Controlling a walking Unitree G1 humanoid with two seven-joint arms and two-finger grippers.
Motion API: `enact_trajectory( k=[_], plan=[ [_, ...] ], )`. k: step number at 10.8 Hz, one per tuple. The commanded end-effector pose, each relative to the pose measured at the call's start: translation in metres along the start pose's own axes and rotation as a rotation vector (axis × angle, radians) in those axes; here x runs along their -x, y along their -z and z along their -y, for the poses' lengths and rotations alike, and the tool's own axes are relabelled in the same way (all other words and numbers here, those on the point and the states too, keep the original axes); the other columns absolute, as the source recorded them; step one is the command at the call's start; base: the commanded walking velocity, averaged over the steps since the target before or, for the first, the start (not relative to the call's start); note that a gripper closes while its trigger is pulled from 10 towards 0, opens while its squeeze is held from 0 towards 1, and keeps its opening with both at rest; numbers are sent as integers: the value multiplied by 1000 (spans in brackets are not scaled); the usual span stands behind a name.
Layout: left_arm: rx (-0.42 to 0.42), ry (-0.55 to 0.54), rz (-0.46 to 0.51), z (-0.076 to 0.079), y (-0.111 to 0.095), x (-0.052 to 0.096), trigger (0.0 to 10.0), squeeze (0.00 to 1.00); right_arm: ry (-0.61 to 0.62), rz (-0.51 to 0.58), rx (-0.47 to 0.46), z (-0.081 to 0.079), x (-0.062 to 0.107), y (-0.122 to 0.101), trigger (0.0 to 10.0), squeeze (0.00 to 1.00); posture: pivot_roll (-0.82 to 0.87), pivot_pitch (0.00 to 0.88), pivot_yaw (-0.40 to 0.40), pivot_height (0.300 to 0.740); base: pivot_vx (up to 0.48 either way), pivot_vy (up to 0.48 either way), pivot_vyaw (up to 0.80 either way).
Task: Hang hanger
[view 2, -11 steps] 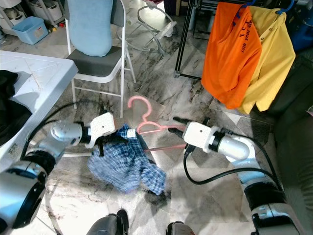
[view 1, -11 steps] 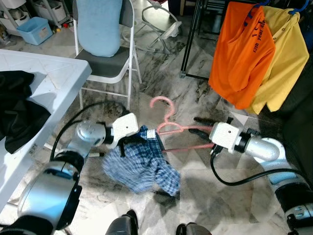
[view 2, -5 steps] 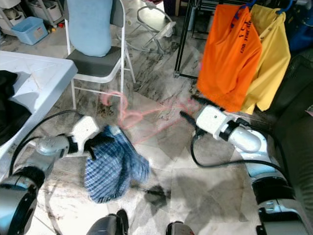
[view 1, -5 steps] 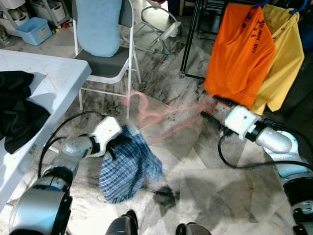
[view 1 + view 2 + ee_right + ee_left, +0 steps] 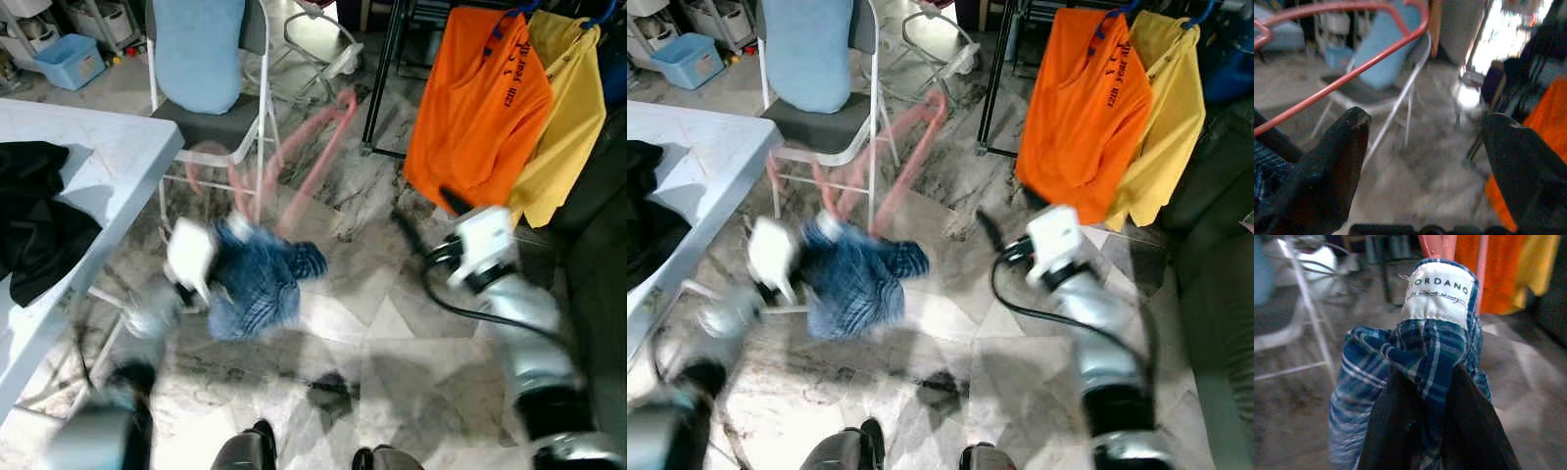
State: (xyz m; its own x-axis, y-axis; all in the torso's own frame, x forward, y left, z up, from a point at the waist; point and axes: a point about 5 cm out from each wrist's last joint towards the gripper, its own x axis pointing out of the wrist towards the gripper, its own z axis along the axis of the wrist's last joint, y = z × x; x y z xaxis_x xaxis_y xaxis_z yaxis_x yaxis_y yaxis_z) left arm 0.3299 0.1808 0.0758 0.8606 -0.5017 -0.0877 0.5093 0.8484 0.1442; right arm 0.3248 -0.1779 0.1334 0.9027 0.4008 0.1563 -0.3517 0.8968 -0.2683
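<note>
A blue plaid shirt (image 5: 260, 279) hangs bunched on a pink hanger (image 5: 306, 157), both blurred by motion, in front of the chair. My left gripper (image 5: 217, 266) is shut on the shirt's collar (image 5: 1435, 340), just under its white label (image 5: 1439, 293). The hanger's pink bars (image 5: 1436, 245) rise above the label. My right gripper (image 5: 426, 213) is to the right, apart from the hanger. In the right wrist view its fingers (image 5: 1337, 156) are spread, the gripper (image 5: 1425, 117) is open and holds nothing, and the hanger's bar (image 5: 1347, 73) crosses beyond them.
A white folding chair (image 5: 211, 122) with a light blue cushion stands behind the shirt. At the left is a white table (image 5: 108, 157) with a black garment (image 5: 34, 225). An orange shirt (image 5: 475, 108) and a yellow shirt (image 5: 568, 108) hang on a black rack (image 5: 384, 73) at the back right.
My left gripper has moved the shirt to the left, and the hanger has swung upward toward the chair. The right gripper has come off the hanger's end and drawn up to the right.
</note>
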Motion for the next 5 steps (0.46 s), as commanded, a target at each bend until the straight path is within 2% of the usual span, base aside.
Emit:
enact_trajectory(
  k=[1,2,3,4,5],
  plan=[
    [-71,31,81,-1,-15,-2,0,0,56,-122,-27,1,5,19,10000,1000,-39,148,19,740,0,0,0],
    [-126,101,130,8,-24,-7,0,0,143,-267,-83,3,7,38,10000,1000,-25,151,18,740,0,0,0],
    [-198,164,205,13,-40,-10,0,0,171,-348,-160,1,8,50,10000,1000,-13,162,16,740,0,0,0],
    [-293,237,296,17,-62,-13,0,0,171,-405,-196,-2,6,57,10000,1000,-7,169,13,740,0,0,0],
    [-334,272,350,18,-76,-14,0,0,162,-414,-199,-6,1,57,10000,1000,-5,177,14,740,0,0,0]
  ],
)
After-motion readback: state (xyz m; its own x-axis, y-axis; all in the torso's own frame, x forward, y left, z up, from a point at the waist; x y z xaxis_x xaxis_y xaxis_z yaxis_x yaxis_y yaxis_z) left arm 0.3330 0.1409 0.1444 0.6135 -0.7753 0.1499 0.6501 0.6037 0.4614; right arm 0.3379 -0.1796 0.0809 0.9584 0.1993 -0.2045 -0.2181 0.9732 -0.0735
